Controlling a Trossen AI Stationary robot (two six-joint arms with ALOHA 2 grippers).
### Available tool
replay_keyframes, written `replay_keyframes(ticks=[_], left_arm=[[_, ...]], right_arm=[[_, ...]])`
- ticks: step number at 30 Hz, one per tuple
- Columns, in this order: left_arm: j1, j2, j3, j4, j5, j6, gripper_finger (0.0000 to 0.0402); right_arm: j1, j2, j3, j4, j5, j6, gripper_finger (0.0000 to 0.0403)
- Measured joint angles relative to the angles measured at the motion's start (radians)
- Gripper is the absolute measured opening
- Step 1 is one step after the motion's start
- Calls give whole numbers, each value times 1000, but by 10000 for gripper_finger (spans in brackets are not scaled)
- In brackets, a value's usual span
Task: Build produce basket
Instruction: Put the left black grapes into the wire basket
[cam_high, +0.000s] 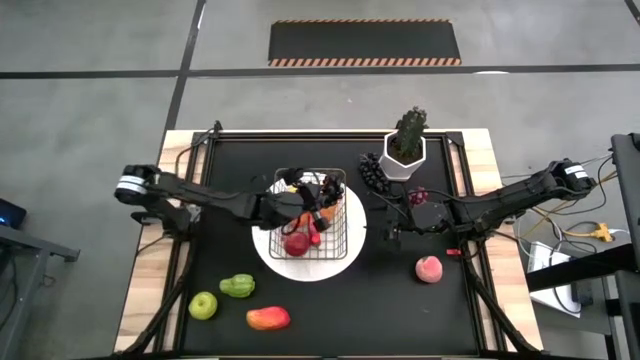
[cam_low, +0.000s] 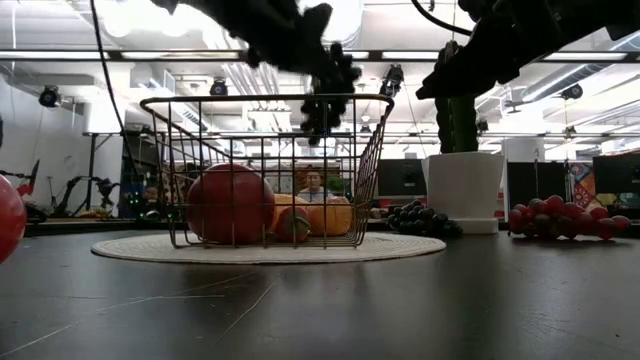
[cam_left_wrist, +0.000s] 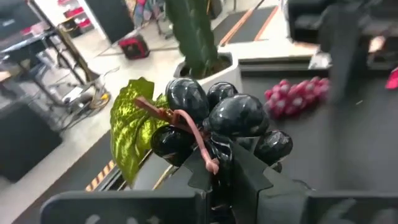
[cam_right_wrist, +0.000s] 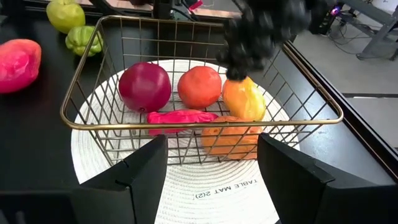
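While left end effector (cam_high: 318, 203) dangles dark grapes (cam_left_wrist: 214, 121), basket (cam_right_wrist: 93, 87) holds red apple (cam_right_wrist: 145, 86), chili (cam_right_wrist: 180, 117).

Wire basket (cam_right_wrist: 205, 121) upright on the white mat — red apple (cam_right_wrist: 145, 86), chili (cam_right_wrist: 180, 117), orange inside.

Grey concrete floor (cam_high: 90, 110) is spreading around the black-topped desk (cam_high: 330, 310), and a hazard-striped mat (cam_high: 365, 42) is lying beyond it. Ceiling strip lights (cam_low: 120, 55) are glowing overhead, while a person (cam_low: 316, 184) is sitting far back.
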Motion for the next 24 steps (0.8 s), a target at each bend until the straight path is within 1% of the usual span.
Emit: replay_keyframes(ticks=[7,10,14,18,21,24], left_arm=[[60,83,-2,18,-4,-53,13],[77,101,-4,18,-4,-57,13],[97,118,-4,25,-4,-104,13],[109,141,-5,18,0,-106,14],[110,151,-5,24,11,-107,26],[111,159,-4,20,15,-107,53]], right_arm=[[0,0,0,1,0,15,231],[0,0,0,0,0,15,231],[0,0,0,0,0,21,231],[0,0,0,1,0,25,231],[0,0,0,2,0,26,231],[0,0,0,2,0,34,231]])
